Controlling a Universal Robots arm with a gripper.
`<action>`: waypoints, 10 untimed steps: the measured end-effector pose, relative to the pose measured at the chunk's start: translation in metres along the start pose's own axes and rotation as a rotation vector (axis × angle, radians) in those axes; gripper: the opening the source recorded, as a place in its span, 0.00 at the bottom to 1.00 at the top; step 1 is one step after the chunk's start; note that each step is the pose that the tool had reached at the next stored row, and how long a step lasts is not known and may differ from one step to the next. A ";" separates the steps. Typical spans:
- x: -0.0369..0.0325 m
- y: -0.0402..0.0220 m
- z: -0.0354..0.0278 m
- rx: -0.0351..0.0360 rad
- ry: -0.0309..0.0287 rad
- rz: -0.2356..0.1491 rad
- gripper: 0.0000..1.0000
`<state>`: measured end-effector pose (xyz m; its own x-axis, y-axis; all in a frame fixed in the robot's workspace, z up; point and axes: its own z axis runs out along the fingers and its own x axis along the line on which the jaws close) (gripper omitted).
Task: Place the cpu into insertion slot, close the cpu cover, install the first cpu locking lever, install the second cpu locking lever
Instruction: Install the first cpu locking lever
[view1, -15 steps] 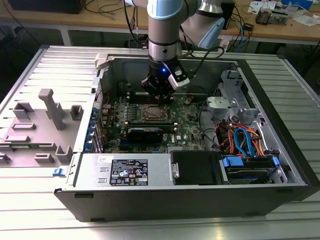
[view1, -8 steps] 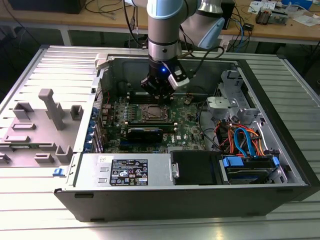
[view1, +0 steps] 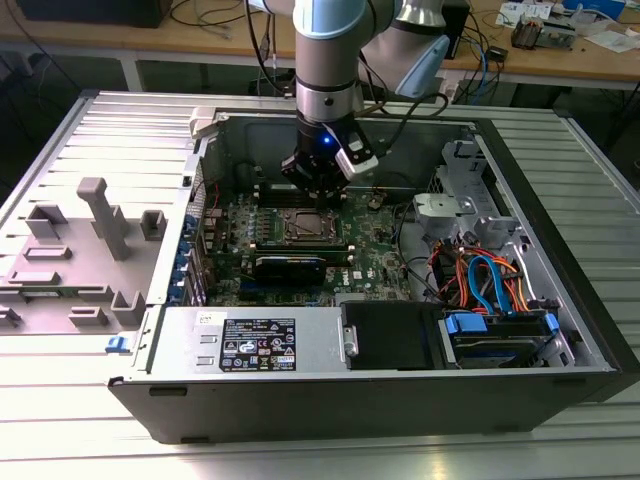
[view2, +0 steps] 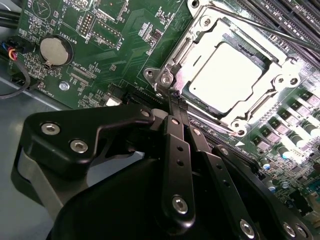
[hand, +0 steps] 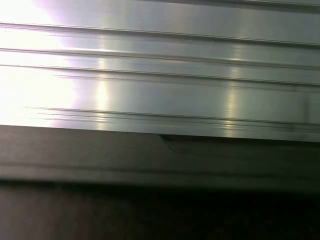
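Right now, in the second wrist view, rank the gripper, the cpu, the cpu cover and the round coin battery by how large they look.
1. gripper: largest, though it sits closest to the camera, which inflates it.
2. cpu cover: the frame around the chip.
3. cpu: inside the cover's opening.
4. coin battery: smallest.

surface: ribbed metal table (view1: 80, 440) | on it: open computer case (view1: 330, 405) (lid off), grey plastic fixture (view1: 80, 250)
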<state>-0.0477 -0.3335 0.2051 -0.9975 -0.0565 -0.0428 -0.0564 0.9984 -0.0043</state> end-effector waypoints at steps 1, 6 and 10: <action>0.0000 0.0000 0.0004 -0.0001 0.0000 0.000 0.11; 0.0001 -0.0001 0.0023 0.0001 0.0000 0.000 0.11; 0.0001 0.0001 0.0035 -0.0003 -0.0003 0.000 0.11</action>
<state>-0.0477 -0.3335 0.2015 -0.9975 -0.0565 -0.0431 -0.0564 0.9984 -0.0040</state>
